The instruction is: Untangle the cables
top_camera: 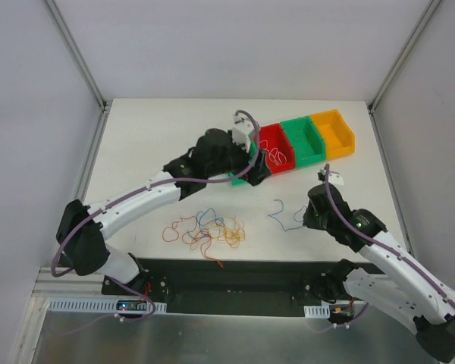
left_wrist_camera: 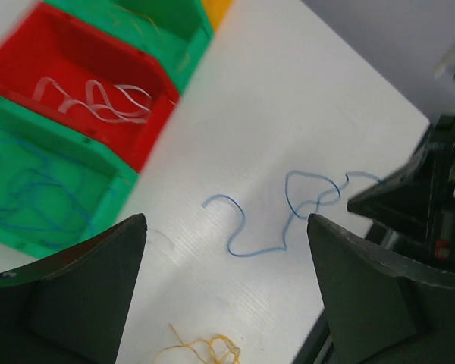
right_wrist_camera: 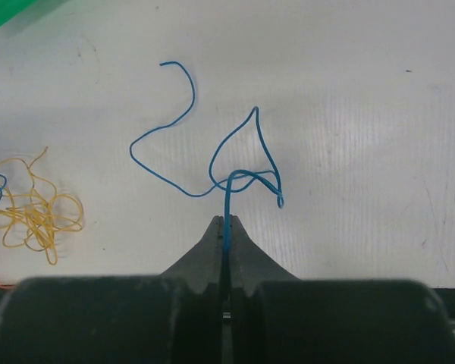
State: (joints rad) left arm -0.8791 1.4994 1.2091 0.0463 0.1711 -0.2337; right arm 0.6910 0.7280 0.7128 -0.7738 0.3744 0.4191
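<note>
A loose blue cable [top_camera: 285,215] lies curled on the white table; it also shows in the right wrist view [right_wrist_camera: 183,106] and the left wrist view [left_wrist_camera: 243,246]. My right gripper [top_camera: 306,217] [right_wrist_camera: 226,221] is shut on one end of it, raised above the table. A knot of red, blue and orange-yellow cables [top_camera: 208,231] lies at the front middle; its orange-yellow part [right_wrist_camera: 32,211] shows left of the right gripper. My left gripper [top_camera: 246,168] [left_wrist_camera: 226,226] is open and empty, held above the table beside the bins.
A row of bins stands at the back right: a green one [left_wrist_camera: 76,220] holding blue cables, partly hidden under the left gripper, a red one [top_camera: 285,165] holding white cables [left_wrist_camera: 98,100], a second green one [top_camera: 303,140] and an orange one [top_camera: 335,130].
</note>
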